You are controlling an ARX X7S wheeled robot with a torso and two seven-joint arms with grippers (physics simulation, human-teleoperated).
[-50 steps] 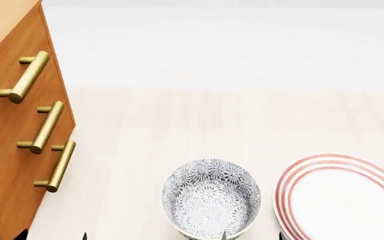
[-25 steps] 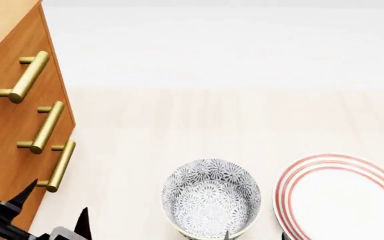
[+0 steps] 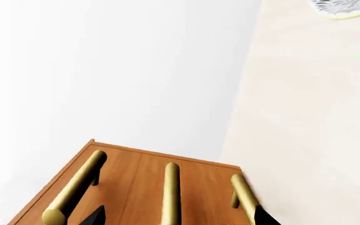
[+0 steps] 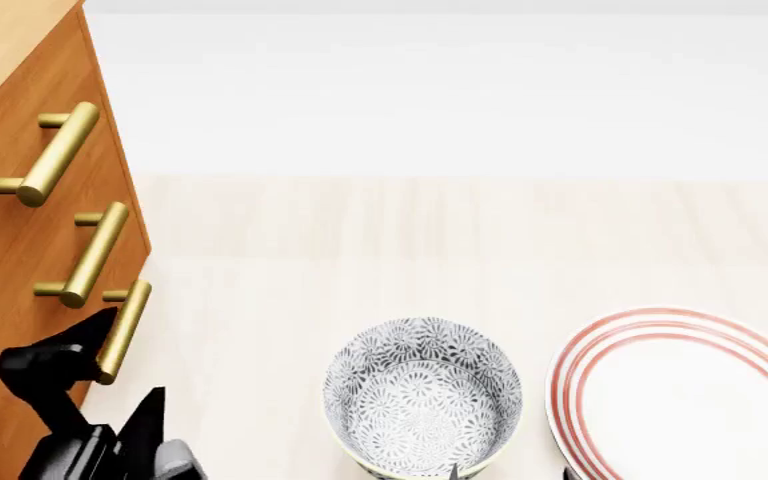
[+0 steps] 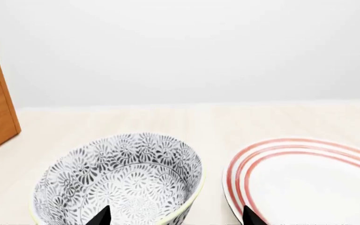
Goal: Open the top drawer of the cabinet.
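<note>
Orange-brown wood fills the nine o'clock side of the head view: the tall orange-brown wooden cabinet (image 4: 17, 235) with a paler top carries three stacked drawers, and the top drawer (image 4: 24, 130) is the uppermost one, fully shut, its brass bar handle (image 4: 53, 155) at about ten o'clock. The black left gripper (image 4: 107, 375) sits low at seven o'clock, jaws spread, one fingertip just beside the lowest brass handle (image 4: 123, 332) rather than the right one (a poor place to close). To do this step well, the arm should rise past the middle brass handle (image 4: 91, 255), centre the open jaws around the top bar, close firmly, then pull straight out from the drawer face. In the right wrist view the right gripper (image 5: 175, 216) shows only two dark fingertips set apart, open, above the grey-and-white floral patterned ceramic bowl (image 5: 120, 180) and beside the white round plate with red rings (image 5: 305, 183), both resting on the pale wooden table (image 4: 398, 240).
</note>
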